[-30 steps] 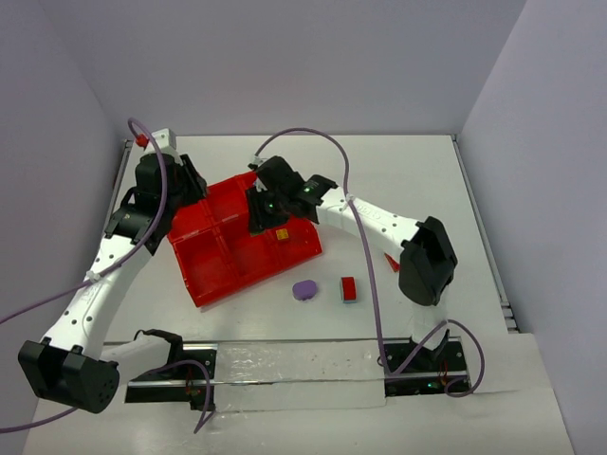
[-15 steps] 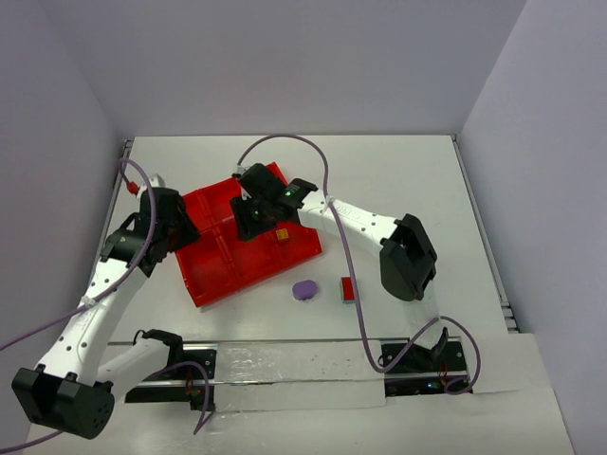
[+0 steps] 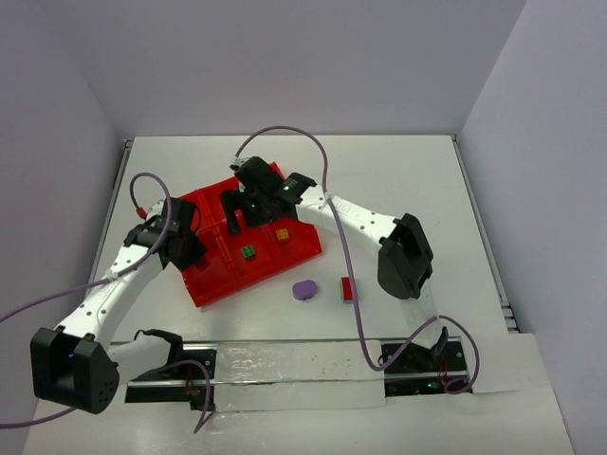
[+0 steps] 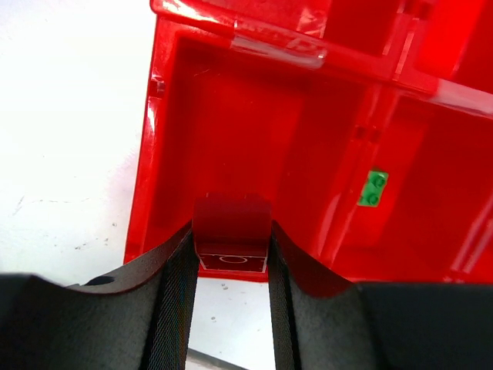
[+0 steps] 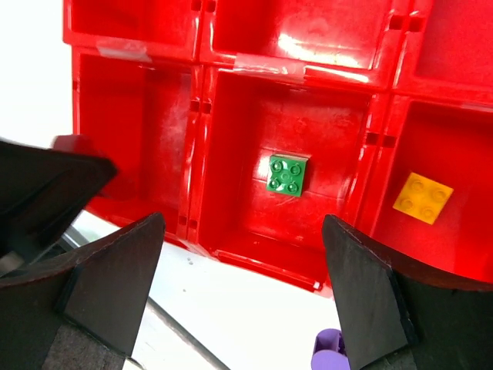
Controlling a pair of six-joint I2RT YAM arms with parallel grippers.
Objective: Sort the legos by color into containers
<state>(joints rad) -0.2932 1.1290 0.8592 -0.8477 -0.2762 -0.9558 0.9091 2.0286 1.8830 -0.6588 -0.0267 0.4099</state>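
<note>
Nearest to us on the table, two legos wait unsorted. A purple brick and, just right of it, a loose red brick both lie off the near edge of the red tray.

At the tray's left side, the left gripper is clamped tight on the held red brick, pinched between its two fingers. In the left wrist view this brick hangs above the near-left compartment, over its floor, which looks bare.

In the near-middle compartment a green brick lies flat, studs up, clear of the walls. A yellow brick sits in the near-right compartment. The right gripper hovers above the near-middle compartment, its fingers spread wide with nothing between them.

What we can see of the far row holds no bricks, though the right arm hides much of it from above.

We judge the green brick delivered, and the step in hand to be the left arm's red drop. That calls only for opening over the floor. The right arm should next lift clear and come back near for a table brick. The loose red brick belongs with the other red, and the purple brick needs a compartment of its own.
</note>
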